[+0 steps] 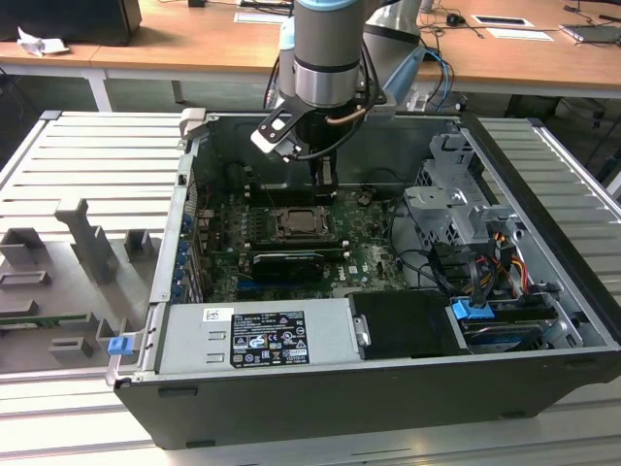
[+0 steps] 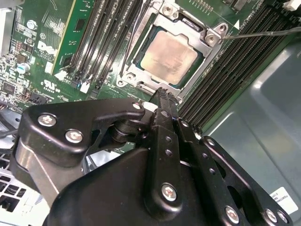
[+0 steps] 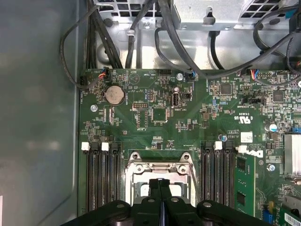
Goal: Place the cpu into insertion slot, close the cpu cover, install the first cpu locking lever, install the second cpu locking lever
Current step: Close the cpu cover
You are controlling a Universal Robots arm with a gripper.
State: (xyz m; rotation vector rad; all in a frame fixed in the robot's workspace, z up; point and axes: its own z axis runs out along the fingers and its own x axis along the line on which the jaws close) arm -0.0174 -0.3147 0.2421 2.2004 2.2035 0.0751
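The cpu [image 2: 169, 56] lies flat in the insertion slot [image 1: 304, 224], tan-silver face up, with green board around it. The silver cpu cover [image 2: 139, 79] is down around the chip, framing it. A thin wire lever [image 2: 263, 34] runs out from one corner of the socket over the black memory slots, and another wire lever [image 2: 134, 37] runs along the opposite side. My gripper [image 2: 162, 92] hangs just above the socket's edge, its black fingers shut together and holding nothing. In the first wrist view the gripper [image 3: 160, 181] sits over the cover [image 3: 160, 166]. In the exterior view the gripper [image 1: 325, 177] stands behind the socket.
Black memory slots [image 3: 101, 181] flank the socket on both sides. Cables [image 3: 141, 33] hang along the case wall behind the board. A grey power supply box [image 1: 257, 335] lies in front, a drive cage [image 1: 456, 199] at the exterior view's right, grey fixtures [image 1: 87, 243] outside the case.
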